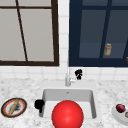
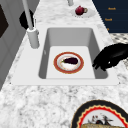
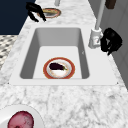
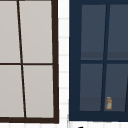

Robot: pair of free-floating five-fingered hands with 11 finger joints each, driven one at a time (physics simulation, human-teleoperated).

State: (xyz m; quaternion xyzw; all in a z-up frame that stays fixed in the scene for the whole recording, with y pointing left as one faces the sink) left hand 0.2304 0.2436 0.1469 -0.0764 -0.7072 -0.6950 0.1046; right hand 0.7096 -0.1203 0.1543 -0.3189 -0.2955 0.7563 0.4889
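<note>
Curling at faucet: right robot hand (clenched) | side views: eggplant

Red ball up front blocks the sink basin's floor and runs off the bottom edge. Plate at right is cut off. Jar behind the glass: label unreadable.

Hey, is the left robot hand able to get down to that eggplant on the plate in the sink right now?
Probably yes. The left robot hand hangs at the sink's front-left rim, and the eggplant lies uncovered on the plate on the basin floor, with nothing visible between them.
</note>
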